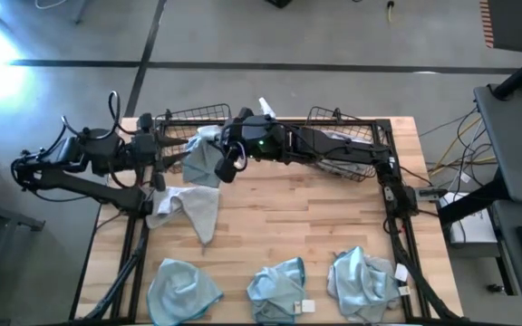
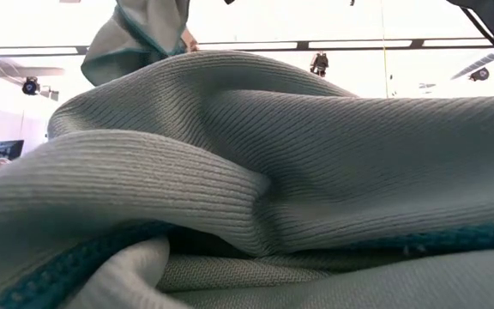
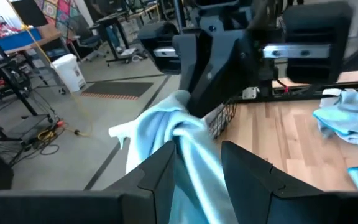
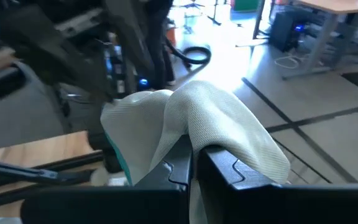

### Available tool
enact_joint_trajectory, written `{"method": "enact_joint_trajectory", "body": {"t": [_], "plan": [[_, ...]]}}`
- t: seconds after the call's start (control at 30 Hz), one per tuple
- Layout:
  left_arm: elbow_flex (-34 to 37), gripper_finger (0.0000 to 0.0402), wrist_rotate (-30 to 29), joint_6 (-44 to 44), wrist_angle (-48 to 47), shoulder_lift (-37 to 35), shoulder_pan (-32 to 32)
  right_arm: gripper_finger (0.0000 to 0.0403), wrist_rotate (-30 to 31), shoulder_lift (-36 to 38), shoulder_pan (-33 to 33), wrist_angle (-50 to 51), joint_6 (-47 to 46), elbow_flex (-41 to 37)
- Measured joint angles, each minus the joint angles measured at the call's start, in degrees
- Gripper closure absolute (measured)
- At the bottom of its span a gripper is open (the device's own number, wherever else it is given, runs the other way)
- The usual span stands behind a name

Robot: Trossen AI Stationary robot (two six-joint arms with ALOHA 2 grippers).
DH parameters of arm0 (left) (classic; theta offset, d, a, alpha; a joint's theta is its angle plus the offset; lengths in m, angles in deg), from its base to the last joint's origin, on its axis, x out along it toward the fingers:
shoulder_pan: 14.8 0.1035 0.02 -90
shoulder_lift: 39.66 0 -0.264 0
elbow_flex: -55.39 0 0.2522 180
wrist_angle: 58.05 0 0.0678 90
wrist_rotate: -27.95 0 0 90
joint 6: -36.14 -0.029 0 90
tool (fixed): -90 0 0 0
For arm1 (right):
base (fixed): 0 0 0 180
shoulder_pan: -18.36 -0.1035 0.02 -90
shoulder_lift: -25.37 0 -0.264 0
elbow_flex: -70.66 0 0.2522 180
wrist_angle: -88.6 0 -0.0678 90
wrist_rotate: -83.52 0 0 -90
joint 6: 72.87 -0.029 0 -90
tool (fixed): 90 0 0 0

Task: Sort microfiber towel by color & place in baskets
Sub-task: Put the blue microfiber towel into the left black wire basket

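A pale teal-blue microfiber towel (image 1: 203,159) hangs over the table's far left part, in front of the left basket (image 1: 193,118). My right gripper (image 1: 228,167) is shut on it after reaching across from the right. The same towel shows at the low view's top (image 2: 140,34). My left gripper (image 3: 197,180) is open. Its fingers stand on either side of the hanging towel (image 3: 191,155). The right basket (image 1: 347,131) stands at the far edge under my right arm. My right gripper pinches a bunched upper part of the towel (image 4: 191,118) between its two shut fingers. The fingers come nearly level from the table's right. The cloth drapes over the fingertips (image 4: 222,165) and hangs slack below them. My left gripper: I cannot tell whether it touches the towel.
A pale grey-white towel (image 1: 188,206) lies crumpled on the table just nearer than the hanging one. Three more towels (image 1: 184,290) (image 1: 276,290) (image 1: 361,281) lie along the near edge. One of them fills the low view (image 2: 273,172).
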Motion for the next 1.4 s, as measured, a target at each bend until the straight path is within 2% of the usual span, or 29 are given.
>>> {"method": "enact_joint_trajectory", "body": {"t": [0.37, 0.6, 0.73, 1.0, 1.4], "plan": [[0.0, 0.0287, -0.1, -0.5, 1.0, 3.8, 0.0, 0.039, -0.2, 0.6, -1.6, -2.9, 3.6, 0.0], [-0.1, 0.029, -5.6, -0.6, 1.7, 4.9, 0.0, 0.039, -0.1, 0.6, -2.0, -2.8, 3.7, 0.0], [-0.1, 0.0315, -5.6, -0.6, 1.8, 4.7, 0.0, 0.039, -0.2, 0.6, -2.1, -2.8, 3.7, 0.0], [-0.1, 0.0392, -5.6, -0.6, 1.8, 4.4, 0.0, 0.039, -0.2, 0.6, -2.1, -2.8, 3.6, 0.0], [-0.1, 0.04, -5.6, -0.9, 1.7, 4.0, 0.0, 0.039, 0.0, 0.6, -2.0, -2.8, 5.7, 0.0]]}}
